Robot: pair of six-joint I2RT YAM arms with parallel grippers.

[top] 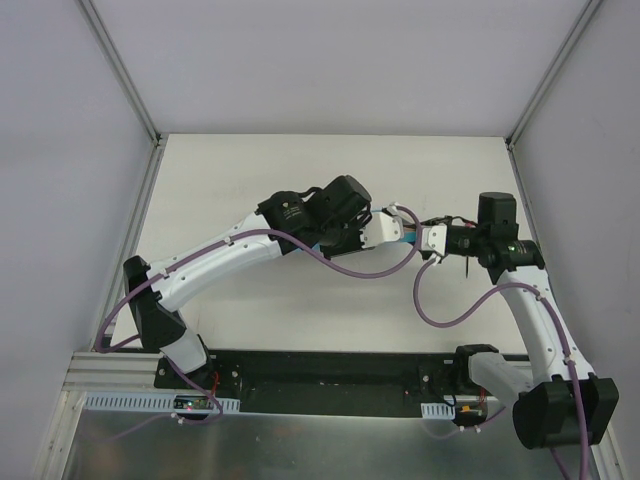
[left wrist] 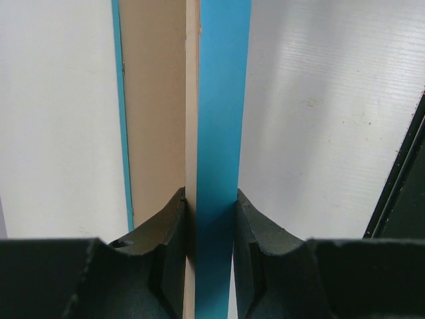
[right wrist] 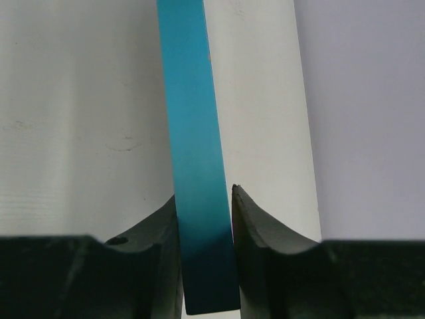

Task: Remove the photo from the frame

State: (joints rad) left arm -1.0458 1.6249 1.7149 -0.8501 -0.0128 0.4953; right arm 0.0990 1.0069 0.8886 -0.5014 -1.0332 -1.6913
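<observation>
left gripper (left wrist: 210, 232): standing narrow and clamping the frame (left wrist: 222, 119). Both pads (left wrist: 169, 242) are pressing on one rail, with the turquoise front face toward its right finger and the pale wood edge toward its left.
right gripper (right wrist: 204, 229): hugging another turquoise rail, which is running straight out ahead between the fingers (right wrist: 255, 239). The pads look to be touching both sides, though I cannot tell how firmly they are biting.
frame position: spanning the gap between the two grippers, over the table (top: 300, 170), and showing edge-on to each wrist camera. From overhead only a sliver of turquoise is peeking out between the fingertips.
backing board (left wrist: 156, 100): a tan panel is lying just left of the rail the left gripper is holding, set into the back of the frame.
photo: not showing in any view. I am judging that it is sitting inside the frame behind that tan panel.
handling, frame: reading as light and stiff, with thin wood rails. The painted face is looking smooth, so it is likely slippery under hard pads. The rails are the place to grip, as both grippers are doing.
handling, photo: I am judging it a thin print, floppy and easily creased. It is better taken by an edge or corner once the backing is out, not pinched mid-sheet.
risk: two arms twisting on opposite rails could be racking the thin frame.
</observation>
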